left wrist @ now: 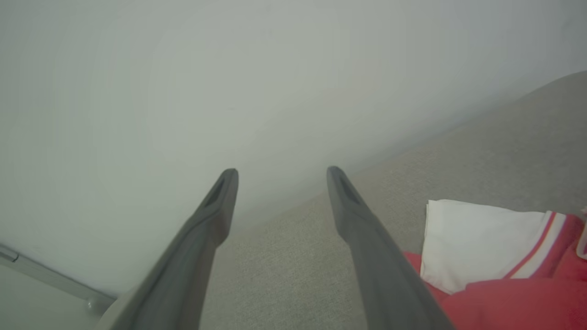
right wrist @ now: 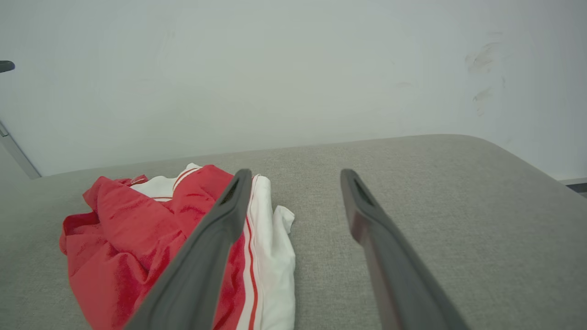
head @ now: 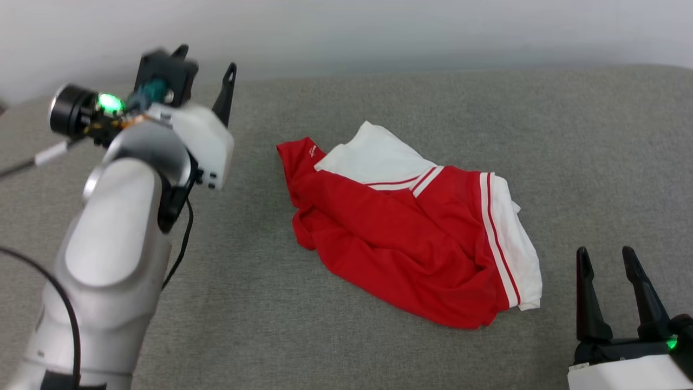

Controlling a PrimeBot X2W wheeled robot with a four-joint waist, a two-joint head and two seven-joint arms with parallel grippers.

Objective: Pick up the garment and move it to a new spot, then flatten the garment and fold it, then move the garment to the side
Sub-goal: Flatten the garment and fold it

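Garment (head: 400,238): red, with white red-striped sleeves, crumpled in a heap in the middle of the surface (head: 568,135); nothing holds it.
Left gripper (head: 206,60): jaws wide apart, empty, raised near the far left edge, well apart from the garment.
Right gripper (head: 605,260): jaws spread, empty, at the near right corner, near the striped sleeve (head: 514,238), not touching.
Surface: grey woven fabric, far right corner rounded.
Wall (head: 379,32): pale, plain, along the far edge.
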